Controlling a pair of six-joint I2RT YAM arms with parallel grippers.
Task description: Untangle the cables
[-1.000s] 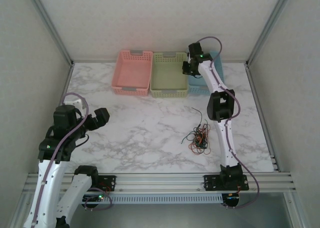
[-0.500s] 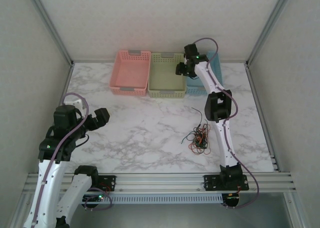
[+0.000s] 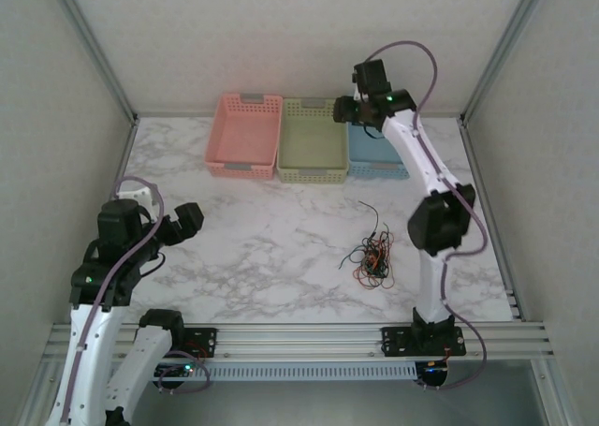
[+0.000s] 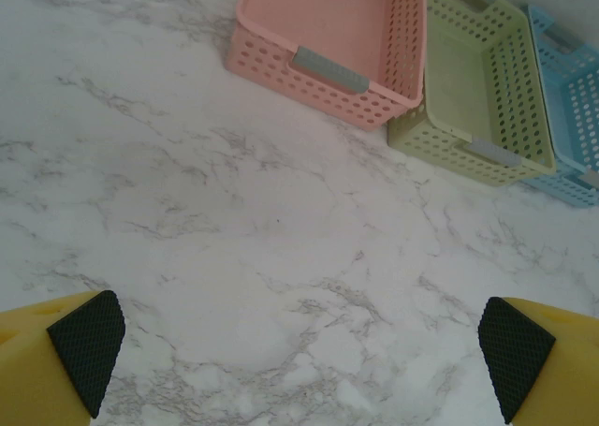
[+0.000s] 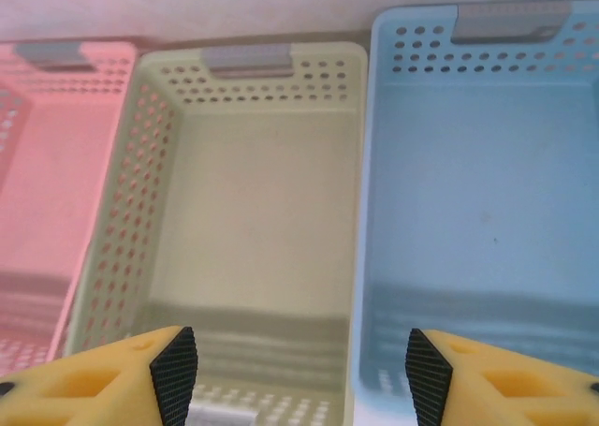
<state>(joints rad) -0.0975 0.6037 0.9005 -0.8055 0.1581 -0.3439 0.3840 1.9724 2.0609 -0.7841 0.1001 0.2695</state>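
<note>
The cables (image 3: 372, 257) lie in a small tangle of black, red, orange and green wires on the marble table, right of centre, with one black strand running up and away from the heap. My right gripper (image 3: 348, 110) hangs high over the back of the table, above the green and blue baskets, far from the tangle; in its wrist view the gripper (image 5: 298, 374) is open and nothing lies between the pads. My left gripper (image 3: 185, 219) hovers over the left side of the table, open and empty, as the left wrist view (image 4: 299, 346) confirms.
A pink basket (image 3: 247, 134), a green basket (image 3: 314, 142) and a blue basket (image 3: 376, 153) stand in a row at the back edge. All look empty in the wrist views. Metal frame posts and white walls enclose the table.
The right arm has lifted and swung its elbow to the right, with the gripper staying above the baskets. The left arm has not moved. The cables have not moved.
</note>
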